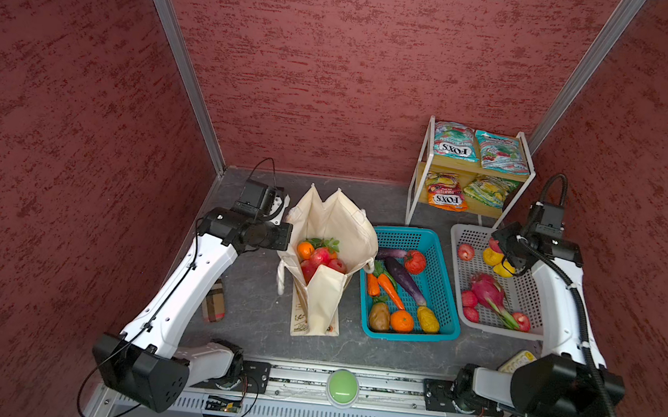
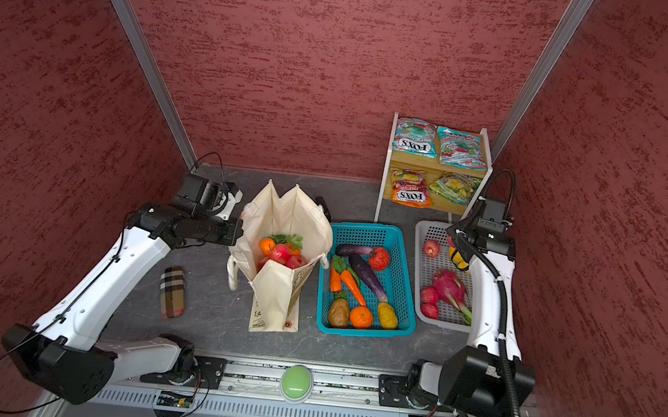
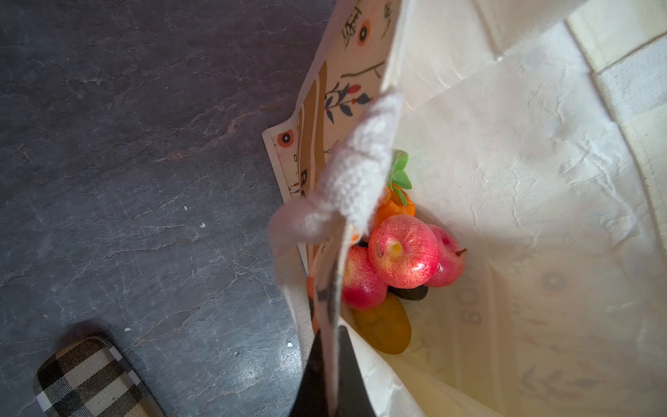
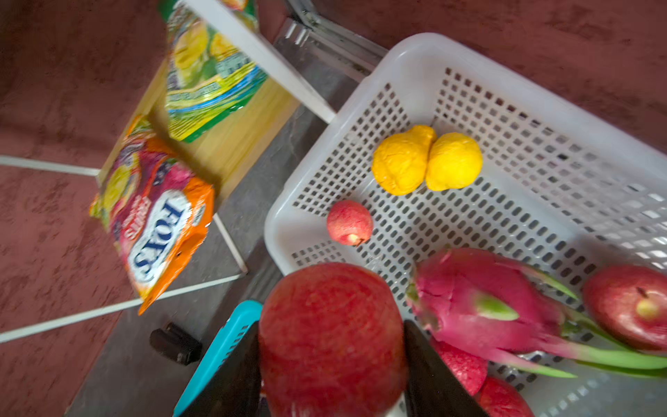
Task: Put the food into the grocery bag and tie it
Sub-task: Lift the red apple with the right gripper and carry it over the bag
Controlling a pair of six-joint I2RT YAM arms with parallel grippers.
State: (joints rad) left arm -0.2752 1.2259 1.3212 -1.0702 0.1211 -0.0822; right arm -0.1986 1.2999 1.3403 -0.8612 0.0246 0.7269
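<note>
Our right hand [image 4: 332, 346] is gripping a red apple [image 4: 330, 307]. Its two dark jaws are standing about half open on the fruit's sides and holding it above the white basket [image 4: 415, 47]. Beneath it, a dragon fruit [image 4: 480, 307], two lemons [image 4: 426, 159] and several small apples [image 4: 349, 223] are lying on the basket's floor.

Across the worktop [image 1: 258, 285], our left hand [image 3: 330, 346] is pinching the rim of the grocery bag [image 1: 335, 222] on the side facing the left arm. Its jaws are fully shut on the cloth just beside a white rope handle [image 3: 357, 169], and the pinch is propping the mouth open. The bag is standing upright between the left arm and the teal basket [image 1: 409, 231]. Three apples [image 3: 402, 251], an orange [image 1: 305, 250] and some green leaves [image 3: 399, 173] are already sitting at its bottom.

We are reading this as the carrying step, with the apple heading for the bag. To do it well, we are planning to travel high enough to clear the teal basket's wall and the bag's rim. We would then lower the apple into the mouth before letting go, so the fruit is not bouncing off the cloth. The left hand is needing a steady pinch, since the soft rim looks likely to fold inward. The FOX'S packets [image 1: 453, 148] are waiting on the shelf rack [image 1: 425, 151] behind, and the handles are not yet tied.
</note>
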